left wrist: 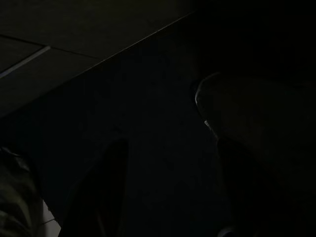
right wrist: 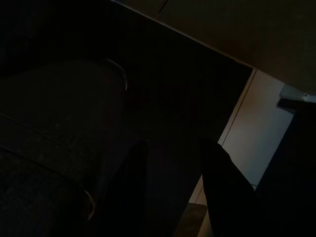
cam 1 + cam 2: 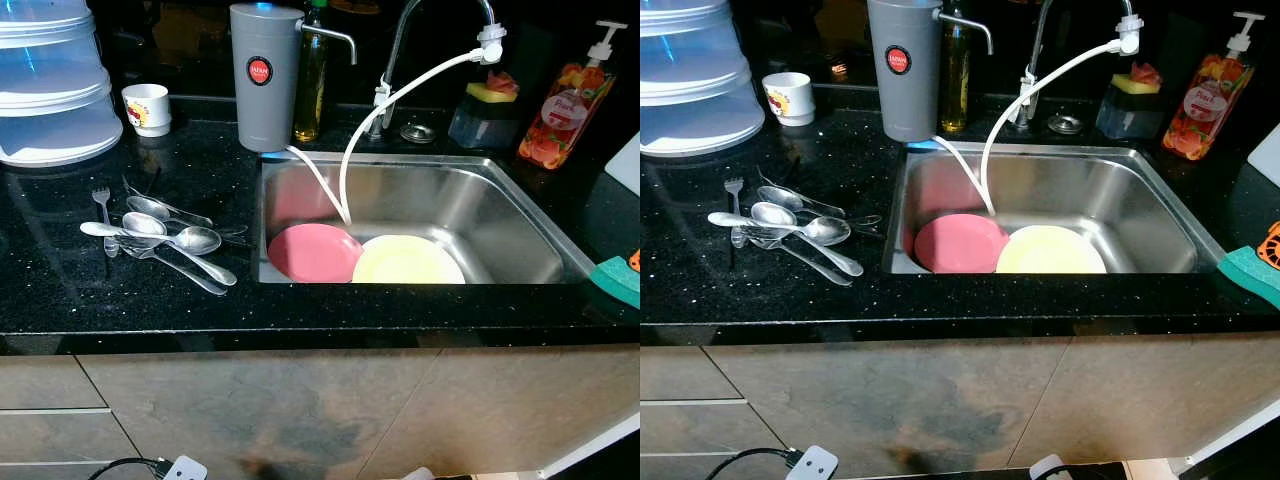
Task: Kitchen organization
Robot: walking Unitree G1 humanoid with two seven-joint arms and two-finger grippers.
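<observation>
Spoons (image 3: 165,238) lie left of "JAPAN"-labelled grey filter (image 3: 264,76).

The left tool (image 1: 168,192) shows two dark fingers spread apart, low in its dim wrist frame. The right tool (image 2: 175,187) looks the same, fingers parted at bottom centre.

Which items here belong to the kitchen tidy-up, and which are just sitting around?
Likely for the job:
pink plate in the sink
yellow plate beside it
loose cutlery on the counter
small cup

Just lying about:
grey water filter
soap bottle
green sponge
stacked containers
</observation>
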